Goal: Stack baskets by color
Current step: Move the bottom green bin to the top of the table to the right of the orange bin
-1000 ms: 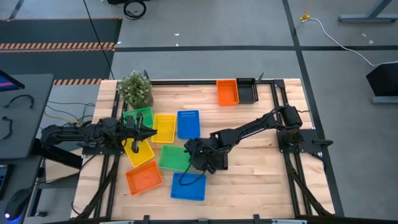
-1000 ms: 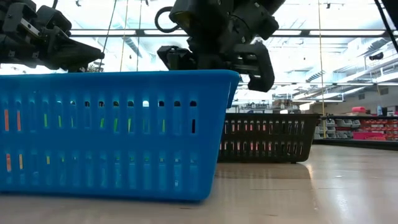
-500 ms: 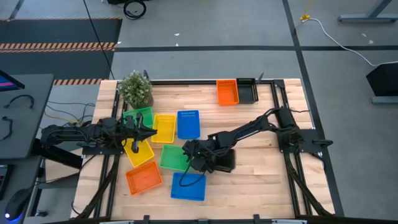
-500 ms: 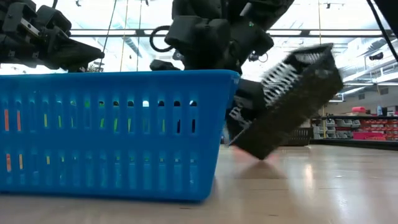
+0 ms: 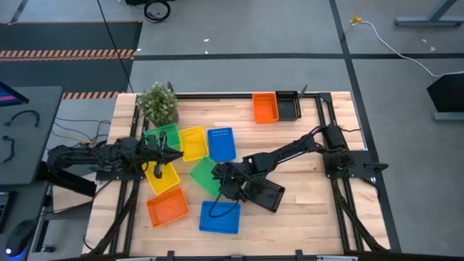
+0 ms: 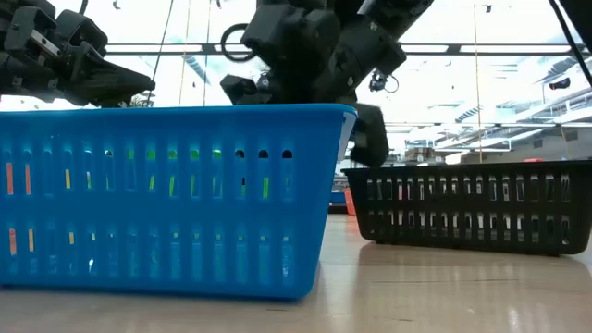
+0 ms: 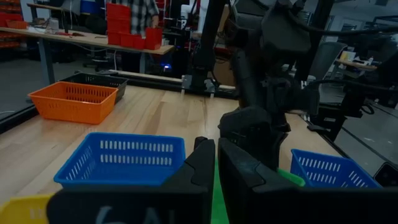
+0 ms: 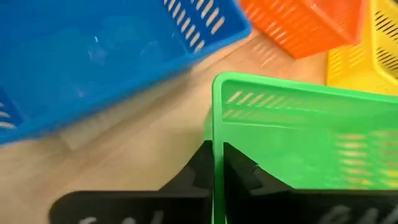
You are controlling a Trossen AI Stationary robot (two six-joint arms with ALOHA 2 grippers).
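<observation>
A green basket (image 5: 205, 174) lies askew at mid-table, with my right gripper (image 5: 220, 177) shut on its wall. Beside it, a black basket (image 5: 266, 194) sits flat on the wood, its bottom down. A blue basket (image 5: 220, 217) stands near the front edge. My left gripper (image 5: 174, 154) hangs shut and holds nothing, level above a second green basket (image 5: 161, 136) and two yellow ones (image 5: 192, 142) (image 5: 164, 178). A second blue basket (image 5: 221, 143) sits beyond the green one. My right gripper pinches the green basket's wall (image 8: 215, 124) close to a corner, one finger (image 8: 239, 165) inside the basket and the other outside. The fingers slant down from the table's right side. Whether the basket's bottom is off the wood I cannot tell.
A potted plant (image 5: 157, 103) stands at the far left. An orange basket (image 5: 264, 107) and a black one (image 5: 288, 105) sit side by side at the far edge; another orange one (image 5: 167, 208) is near left. Bare wood lies right of the black basket.
My right gripper has shut on the green basket's wall. The black basket beneath it tipped up, then dropped flat and ended nearer the table's front right. The green basket has turned about and nudged the yellow and blue baskets behind it.
</observation>
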